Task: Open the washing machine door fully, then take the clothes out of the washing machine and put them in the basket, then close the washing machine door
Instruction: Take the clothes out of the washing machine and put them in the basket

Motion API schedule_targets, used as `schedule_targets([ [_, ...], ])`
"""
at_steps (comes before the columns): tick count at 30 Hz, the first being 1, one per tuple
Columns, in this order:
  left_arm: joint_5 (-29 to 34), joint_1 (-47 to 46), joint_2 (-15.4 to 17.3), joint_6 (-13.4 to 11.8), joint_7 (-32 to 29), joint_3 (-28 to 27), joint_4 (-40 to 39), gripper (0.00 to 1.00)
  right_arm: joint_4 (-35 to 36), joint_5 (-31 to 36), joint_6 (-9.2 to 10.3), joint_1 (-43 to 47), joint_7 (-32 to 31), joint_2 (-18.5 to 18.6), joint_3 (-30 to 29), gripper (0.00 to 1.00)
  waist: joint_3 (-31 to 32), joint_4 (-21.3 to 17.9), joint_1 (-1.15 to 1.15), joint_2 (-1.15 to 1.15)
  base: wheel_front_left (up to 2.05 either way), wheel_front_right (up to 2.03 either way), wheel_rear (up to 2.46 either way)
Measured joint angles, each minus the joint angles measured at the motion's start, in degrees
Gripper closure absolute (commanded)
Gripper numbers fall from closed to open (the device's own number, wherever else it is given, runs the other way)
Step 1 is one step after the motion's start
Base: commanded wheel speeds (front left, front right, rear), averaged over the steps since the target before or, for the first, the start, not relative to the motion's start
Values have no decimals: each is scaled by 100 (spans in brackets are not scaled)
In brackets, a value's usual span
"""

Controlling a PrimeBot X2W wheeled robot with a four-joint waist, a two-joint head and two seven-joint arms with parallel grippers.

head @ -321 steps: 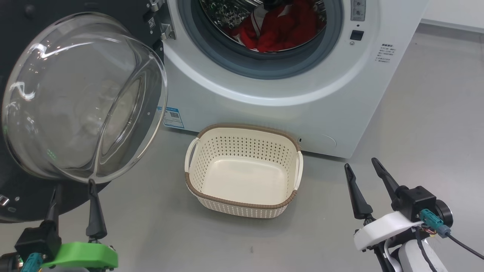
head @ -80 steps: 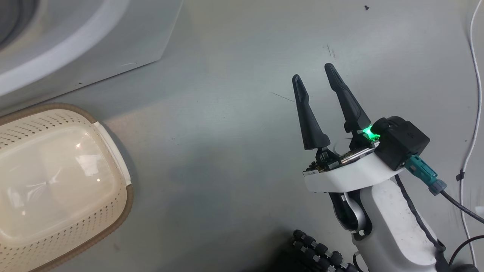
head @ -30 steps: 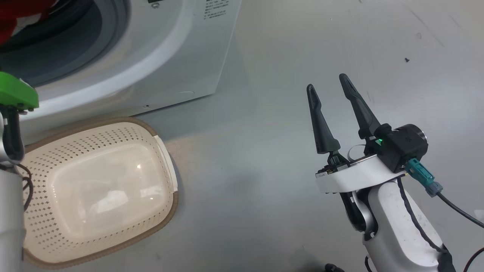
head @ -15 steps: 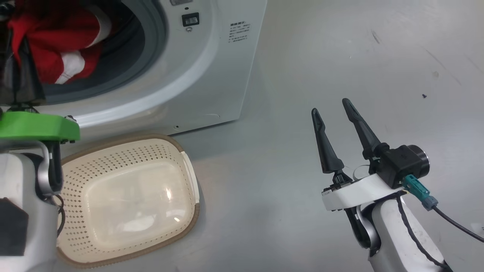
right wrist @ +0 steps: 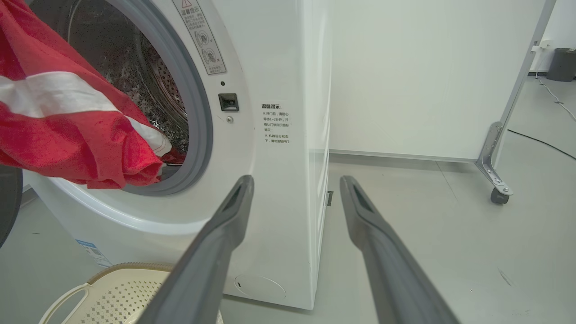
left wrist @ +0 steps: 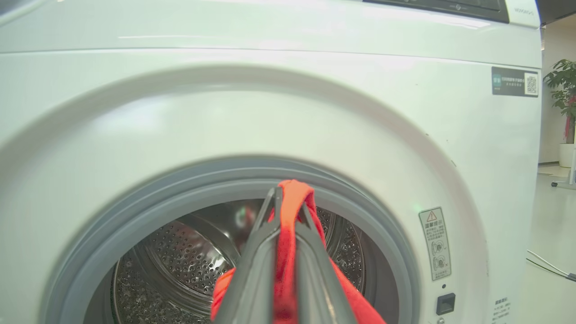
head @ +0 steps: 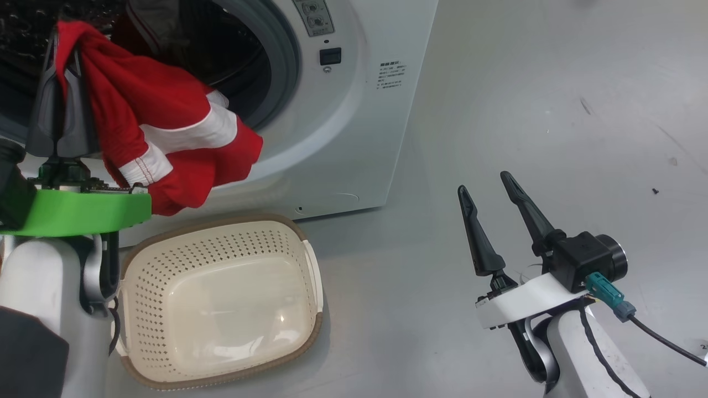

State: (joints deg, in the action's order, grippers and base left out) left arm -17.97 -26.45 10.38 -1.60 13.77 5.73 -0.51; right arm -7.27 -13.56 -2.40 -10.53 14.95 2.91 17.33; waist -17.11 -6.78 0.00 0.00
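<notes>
Clothes [head: 166,138] here are some still in the drum and one red garment with white stripes. It hangs at the left of the scene, in front of the open drum [left wrist: 180,270] of the washing machine [head: 359,110] and just above the far left corner of the basket [head: 232,220], which stands empty on the floor. The left gripper [head: 63,50] is clamped on a bunched fold at the top of the fabric, and the rest falls down freely. In the right wrist view one lower end seems to lie close to the grey rubber ring; I cannot tell if it touches. The right gripper [head: 484,182] waits well to the right with its fingers apart and nothing between them.

I judge the garment to be light, soft and limp, not fragile. A thick fold is a good place to pinch. A loose end could catch on the ring or fall outside the basket rim.
</notes>
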Motion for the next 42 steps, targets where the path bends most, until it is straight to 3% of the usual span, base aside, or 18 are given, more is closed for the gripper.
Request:
schedule_targets([
  [21,290,761,-83,-214,68,-60,-1480,100,-54,4,-105,252,-1,-1,-73,0,444,300,0,0,0,0,0],
  [33,225,1571,-283,-269,-18,138,-1239,100,-48,56,-158,304,0,-3,-113,0,411,406,0,0,0,0,0],
  [42,60,2182,-393,-270,-323,353,-491,100,75,115,-178,298,-1,-3,-65,0,138,408,0,0,0,0,0],
])
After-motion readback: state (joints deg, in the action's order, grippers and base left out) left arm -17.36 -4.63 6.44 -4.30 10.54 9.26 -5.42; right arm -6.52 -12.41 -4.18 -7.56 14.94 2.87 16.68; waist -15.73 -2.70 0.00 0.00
